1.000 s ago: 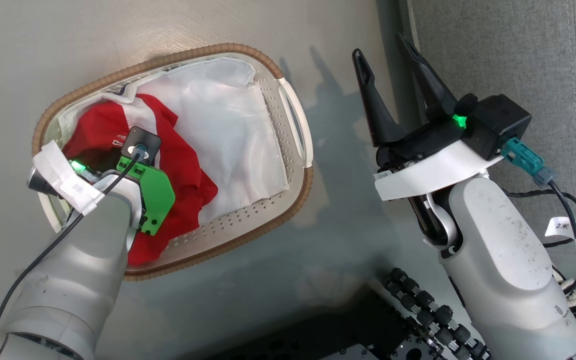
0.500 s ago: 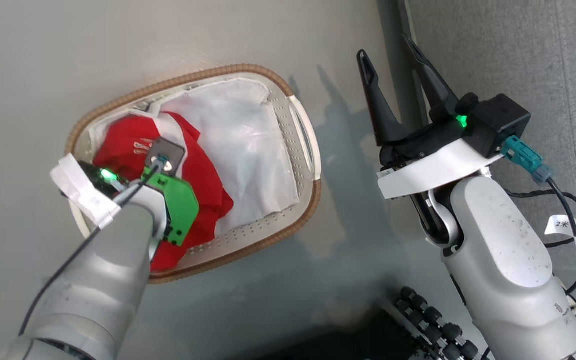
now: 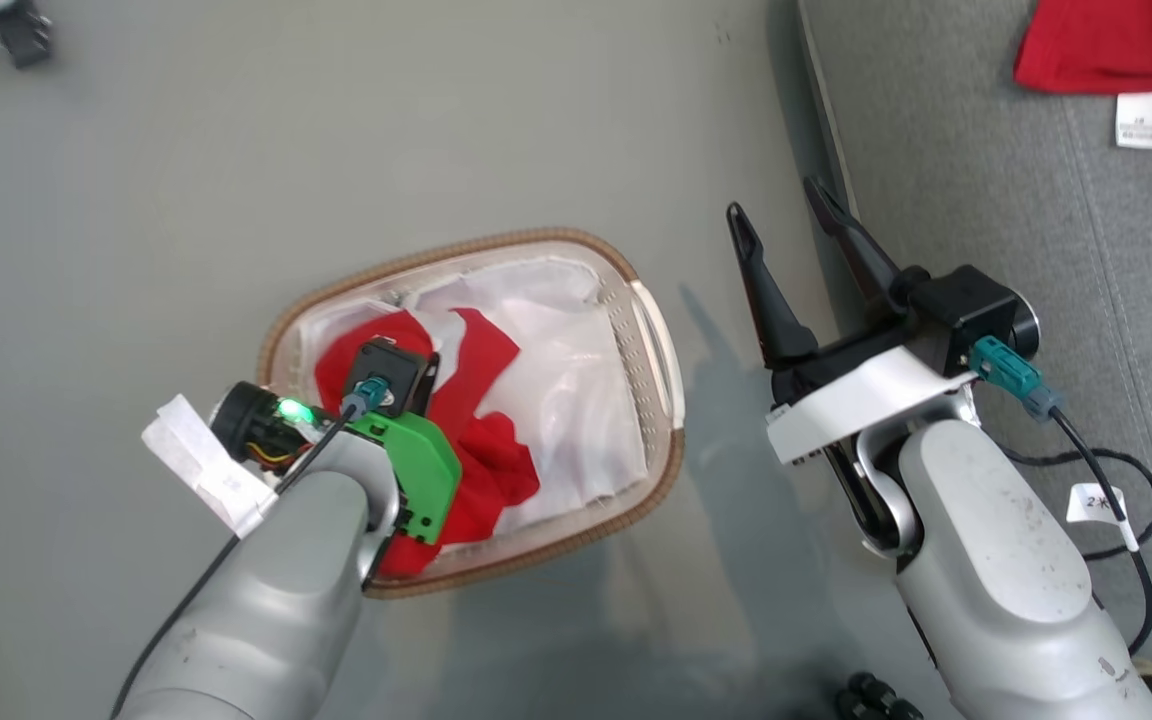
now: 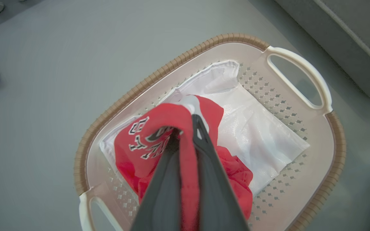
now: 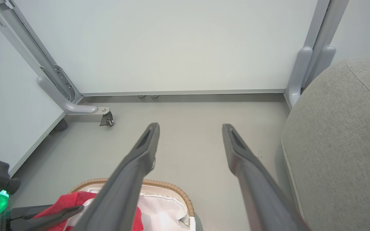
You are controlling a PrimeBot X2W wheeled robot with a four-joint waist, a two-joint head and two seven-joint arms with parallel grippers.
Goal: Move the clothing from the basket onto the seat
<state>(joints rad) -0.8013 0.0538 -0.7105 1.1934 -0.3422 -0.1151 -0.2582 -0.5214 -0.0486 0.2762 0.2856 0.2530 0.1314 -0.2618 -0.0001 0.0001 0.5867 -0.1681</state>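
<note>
The left pincer [image 4: 186,126], frame centre, is clamped on a bunched fold of the red jersey [image 4: 140,141]. It looks light, limp and likely to trail. The right pincer [image 3: 778,205] gapes empty.

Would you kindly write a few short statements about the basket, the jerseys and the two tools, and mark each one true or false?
1. The left tool is shut on a red jersey over the basket. True.
2. The right tool grips a jersey. False: its fingers stand wide apart with nothing between them.
3. A second jersey lies on the grey seat. True.
4. The basket stands on the seat. False: it stands on the floor beside the seat.
5. A white sheet lies inside the basket. True.
</note>
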